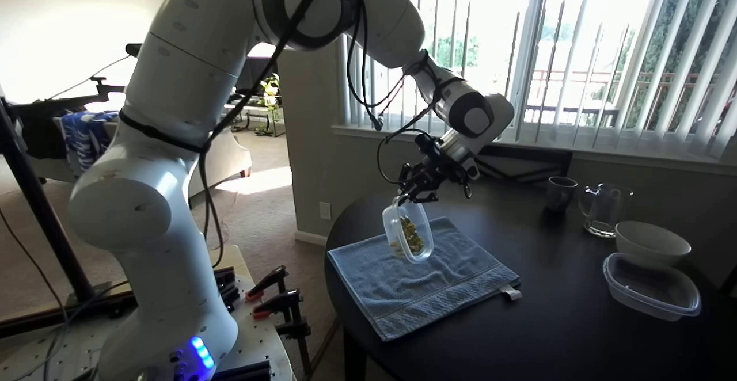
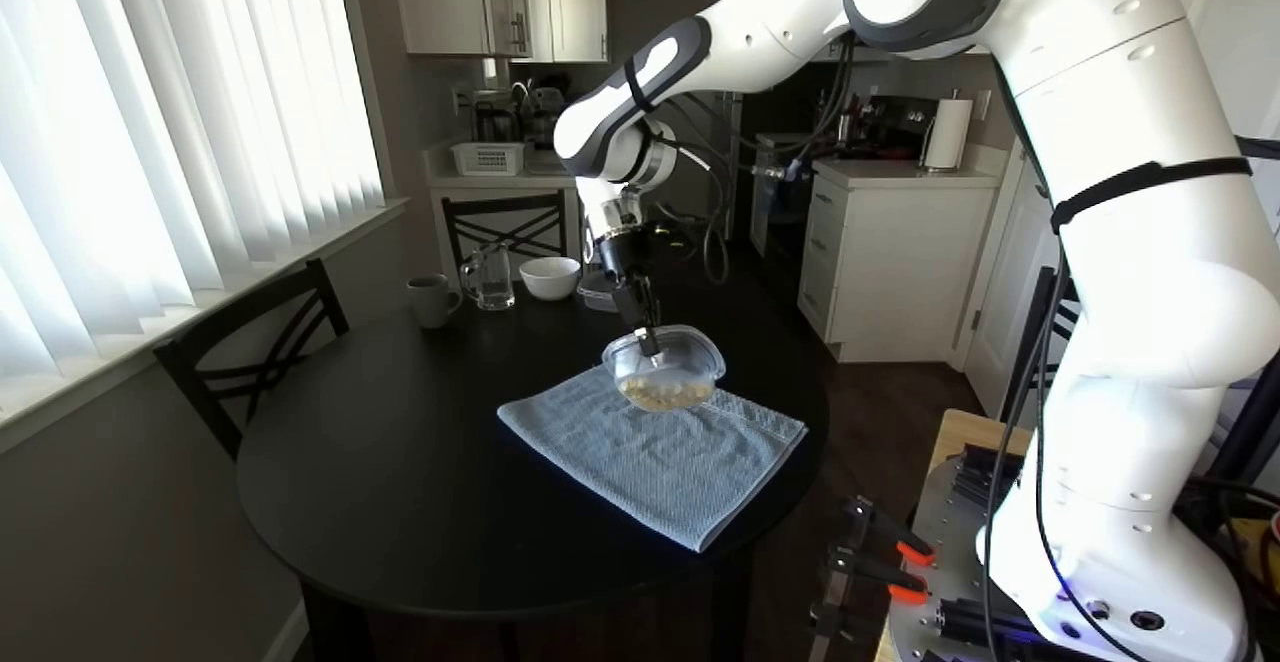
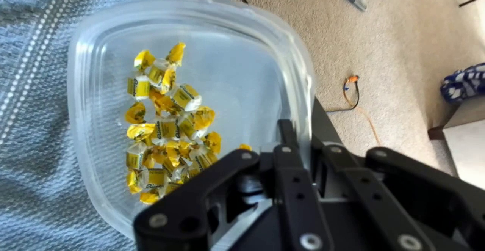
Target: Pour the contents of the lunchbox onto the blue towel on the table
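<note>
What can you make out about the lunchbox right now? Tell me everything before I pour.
The lunchbox is a shallow, see-through container, apparently plastic, roughly rectangular with rounded corners, a wide rim and no lid on. The hand grips one side wall at the rim. It is held strongly tilted over the blue towel, whose weave shows through it in the wrist view; I can't tell whether its lowest edge touches the cloth. Inside lie yellow-wrapped pieces, bunched toward its lower side.
</note>
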Controlling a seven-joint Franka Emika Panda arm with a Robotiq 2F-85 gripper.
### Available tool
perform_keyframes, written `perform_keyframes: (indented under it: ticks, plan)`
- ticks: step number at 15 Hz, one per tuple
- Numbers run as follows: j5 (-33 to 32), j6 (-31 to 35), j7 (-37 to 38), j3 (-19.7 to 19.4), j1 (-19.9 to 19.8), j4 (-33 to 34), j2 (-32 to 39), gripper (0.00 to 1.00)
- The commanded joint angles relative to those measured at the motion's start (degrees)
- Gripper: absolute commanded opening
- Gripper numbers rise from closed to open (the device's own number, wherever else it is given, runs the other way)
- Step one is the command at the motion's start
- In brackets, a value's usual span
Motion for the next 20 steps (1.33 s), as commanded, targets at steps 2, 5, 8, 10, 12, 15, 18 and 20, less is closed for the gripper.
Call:
perform_keyframes:
  ticks: [2, 5, 8, 10, 12, 15, 18, 20]
  plan:
    - [0.61, -7.49, -10.19, 2.29, -1.06, 1.7, 2.46, 0.06]
    - [0.23, -13.53, -18.2, 2.17, -2.32, 3.21, 3.39, 0.06]
    - [0.88, -20.65, -26.19, 1.75, -4.11, 6.68, 5.09, 0.06]
    - [1.72, -25.76, -29.92, 1.9, -4.8, 10.78, 7.44, 0.06]
    - [3.31, -29.68, -33.0, 2.32, -5.12, 14.16, 9.57, 0.06]
    - [8.07, -34.07, -35.37, 3.24, -4.99, 19.49, 14.07, 0.05]
    - [13.57, -38.74, -35.53, 4.31, -5.35, 23.84, 18.63, 0.05]
    - [17.09, -38.95, -33.75, 3.88, -5.53, 24.81, 20.13, 0.05]
